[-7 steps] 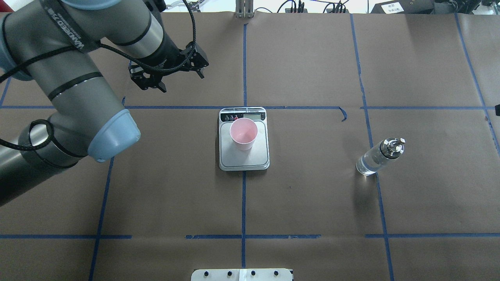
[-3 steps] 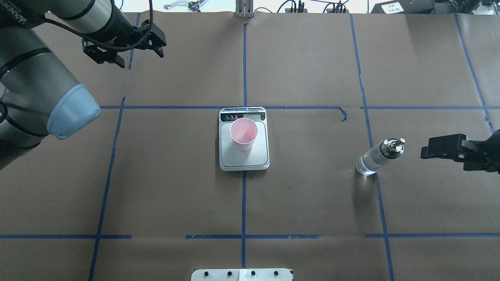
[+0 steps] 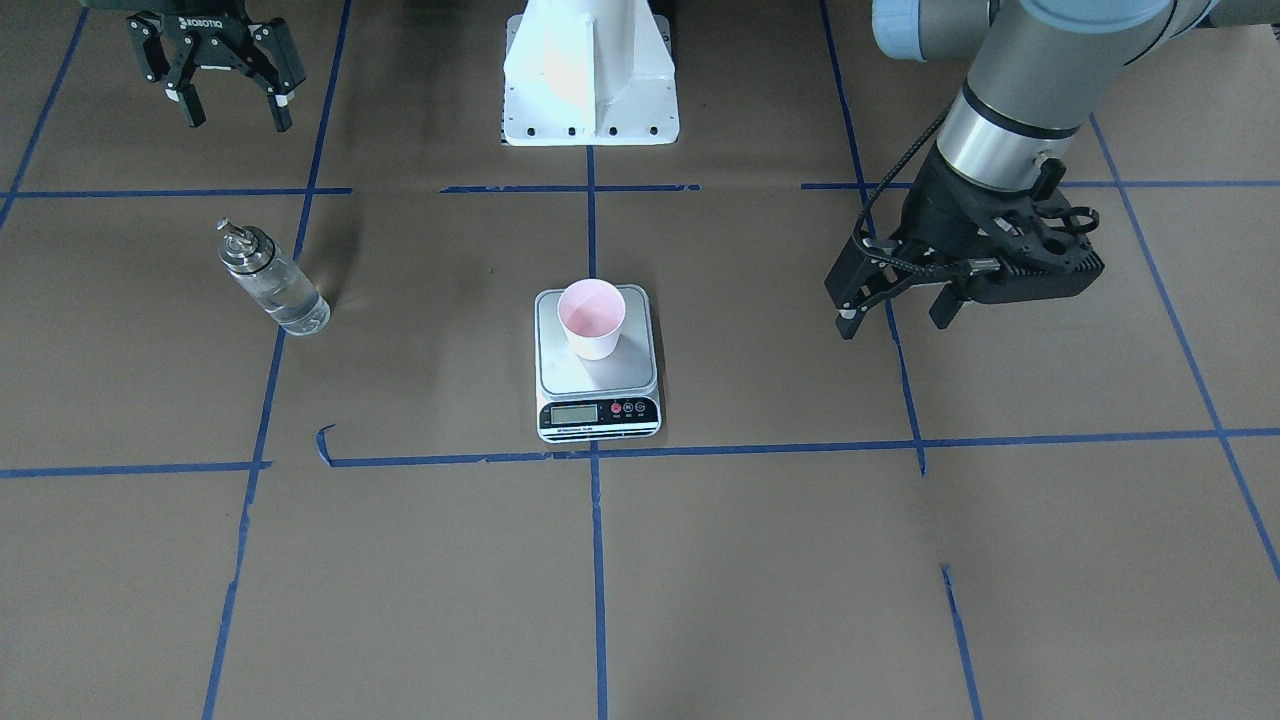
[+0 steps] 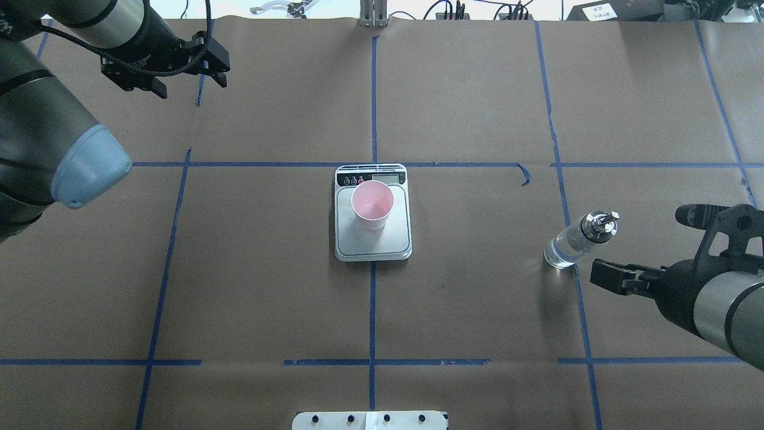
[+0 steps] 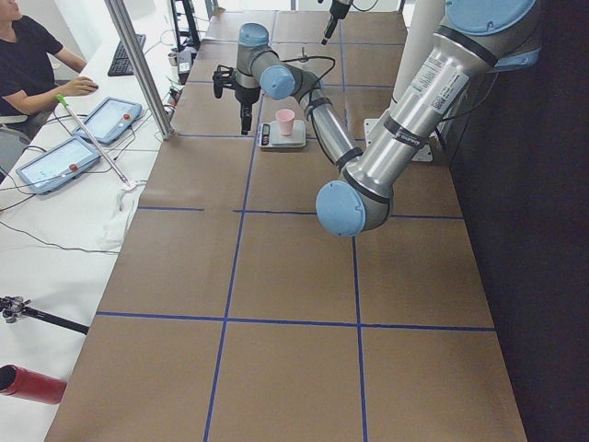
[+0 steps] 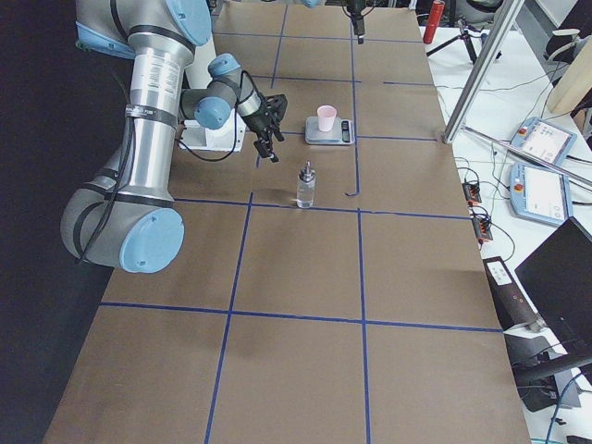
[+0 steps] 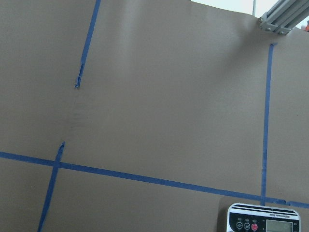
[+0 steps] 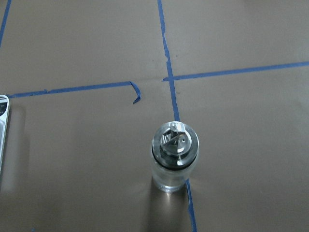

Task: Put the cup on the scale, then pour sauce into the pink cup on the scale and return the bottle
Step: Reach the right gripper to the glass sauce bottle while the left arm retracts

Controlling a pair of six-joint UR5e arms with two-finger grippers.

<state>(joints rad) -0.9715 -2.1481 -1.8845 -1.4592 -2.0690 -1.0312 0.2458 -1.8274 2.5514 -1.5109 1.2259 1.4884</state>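
Two grippers are in view, and neither holds anything. The left gripper point(image 4: 192, 88) hangs over the far left part of the table point(image 4: 268, 286), well apart from the scale point(image 4: 373, 245), with its fingers spread and empty; its wrist camera catches only the scale's black display strip in the lower right corner. The right gripper point(image 4: 638, 243) sits on the robot's right side, near the bottle point(image 4: 576, 240) but not touching it, with its fingers likewise spread wide and empty. The front-facing view confirms this, showing it between the bottle and the robot's side of the table. The bottle stands upright on a blue tape line point(image 4: 582, 310), well apart from the scale, with clear liquid visible in its glass body and its silver cap and spout on top. In the right wrist view it appears just below centre, seen from above. The cup point(image 4: 372, 206) stands upright on the scale's silver platform, at about the middle and within the platform's edges, its pink inside facing up. The scale itself lies flat at the middle of the table, on the central tape line.
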